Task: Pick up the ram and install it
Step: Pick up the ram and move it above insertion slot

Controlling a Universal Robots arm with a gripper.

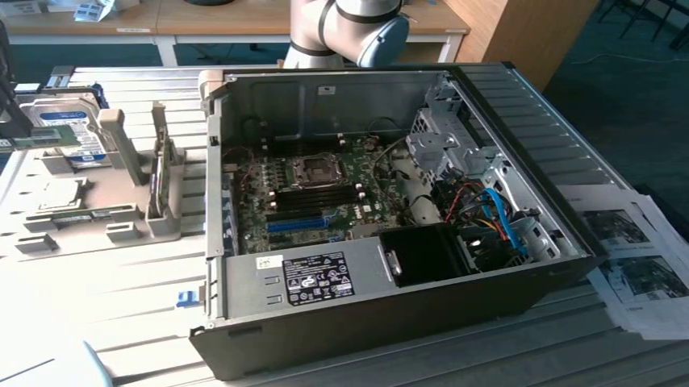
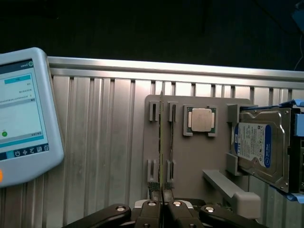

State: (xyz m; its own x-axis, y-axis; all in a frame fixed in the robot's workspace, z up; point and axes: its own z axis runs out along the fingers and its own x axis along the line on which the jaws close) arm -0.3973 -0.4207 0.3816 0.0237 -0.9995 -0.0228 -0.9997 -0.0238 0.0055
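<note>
The ram is a thin green board seen edge-on, running out from between my fingertips. My gripper is shut on it, above the grey parts fixture and in line with the gap between the fixture's paired slot blocks. At the exterior view's left edge, the ram hangs level in front of the hard drive, clear of the fixture, under the dark gripper. The open computer case lies on the table to the exterior view's right. Its motherboard shows dark memory slots below the processor socket.
On the fixture sit a silver processor chip and a hard drive. A second board stands on edge between tall posts. A teach pendant lies on the ribbed table. Printed sheets lie beyond the case.
</note>
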